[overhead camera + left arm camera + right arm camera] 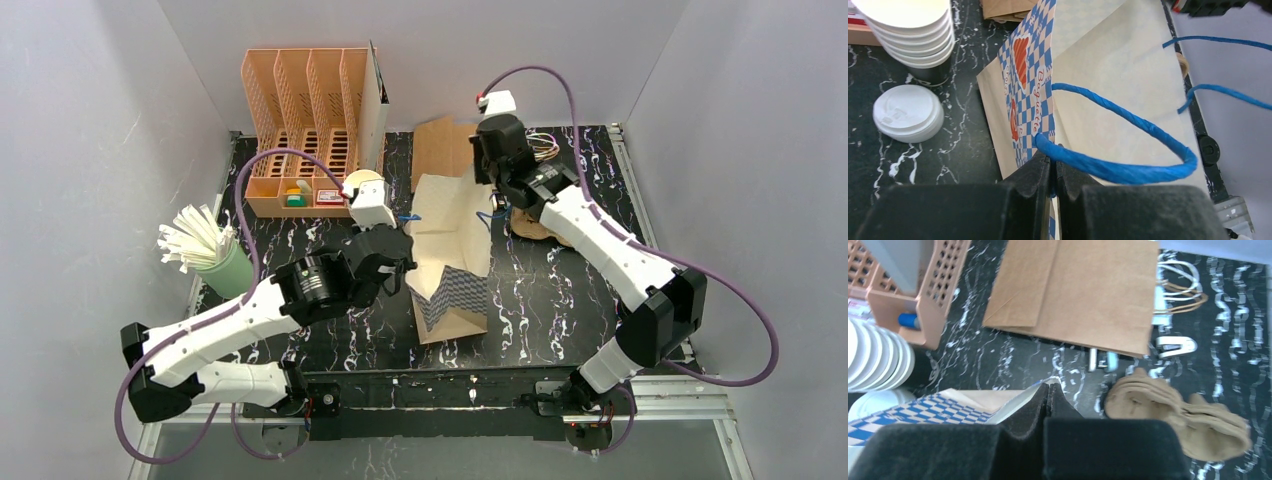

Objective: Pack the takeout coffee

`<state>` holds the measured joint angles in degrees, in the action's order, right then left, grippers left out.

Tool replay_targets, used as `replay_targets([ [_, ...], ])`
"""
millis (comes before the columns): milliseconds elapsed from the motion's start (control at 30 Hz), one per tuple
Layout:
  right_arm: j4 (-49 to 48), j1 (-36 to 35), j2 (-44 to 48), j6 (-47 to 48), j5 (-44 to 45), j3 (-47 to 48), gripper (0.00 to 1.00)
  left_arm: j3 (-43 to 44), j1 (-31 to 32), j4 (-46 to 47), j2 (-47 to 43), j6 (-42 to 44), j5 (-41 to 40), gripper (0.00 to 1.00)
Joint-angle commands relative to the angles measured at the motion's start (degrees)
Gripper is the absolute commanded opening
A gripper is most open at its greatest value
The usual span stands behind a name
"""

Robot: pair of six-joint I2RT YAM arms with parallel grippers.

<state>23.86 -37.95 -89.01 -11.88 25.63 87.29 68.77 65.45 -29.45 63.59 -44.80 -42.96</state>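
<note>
With left hand [1053, 167] and right hand [1048, 392] each pinched shut on a rim of the paper bag [450, 240], opening it seems the step, while the white cups [908, 35] and lids [908, 112] sit at its 10 o'clock and the pulp tray [1178, 420] at 2, so next one hand must probably release to fetch them.

The left arm [240, 315] and right arm [610, 245] are extended inward, with the left gripper [1053, 167] and right gripper [1049, 397] clamped shut.
</note>
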Motion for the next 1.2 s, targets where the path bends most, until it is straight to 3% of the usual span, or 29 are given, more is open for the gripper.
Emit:
replay_targets([
  [0, 12.58, 3.94, 0.08, 1.60, 5.95, 8.93, 0.01, 2.97, -0.06, 3.94, 2.84, 0.67, 1.97, 0.00],
  [367, 26.00, 8.18, 2.09, 1.19, -3.93, 21.69, 0.01, 7.18, -0.06, 8.80, 11.33, -0.81, 0.01, 0.00],
  [667, 38.51, 7.91, 1.84, -7.47, -27.47, 36.50, 0.01, 4.76, -0.06, 8.32, 9.45, -4.25, -2.63, 0.00],
  [767, 38.02, 5.12, 2.49, -11.81, -34.81, 35.90, 0.01, 3.22, -0.06, 8.27, 7.46, -5.43, -2.89, 0.00],
  [933, 40.10, -3.24, 0.54, -14.59, -31.69, 35.87, 0.01, 1.56, -0.10, 8.59, 4.46, -6.26, -3.10, 0.00],
  [967, 42.12, -3.71, -0.54, -14.44, -28.80, 36.66, 0.07, 1.47, -0.07, 8.66, 4.03, -6.27, -3.03, 0.00],
  [1000, 43.94, -3.88, -1.53, -13.97, -25.56, 37.02, 0.24, 1.42, -0.06, 8.62, 3.81, -6.22, -2.93, 0.00],
  [1067, 46.82, -3.89, -2.43, -13.50, -19.48, 37.02, 0.45, 1.29, -0.06, 8.51, 3.58, -5.81, -3.00, 0.00],
  [1167, 47.19, -3.89, -1.25, -13.14, -11.06, 35.36, 0.57, 0.65, -0.06, 8.49, 3.02, -5.66, -2.98, 0.00],
])
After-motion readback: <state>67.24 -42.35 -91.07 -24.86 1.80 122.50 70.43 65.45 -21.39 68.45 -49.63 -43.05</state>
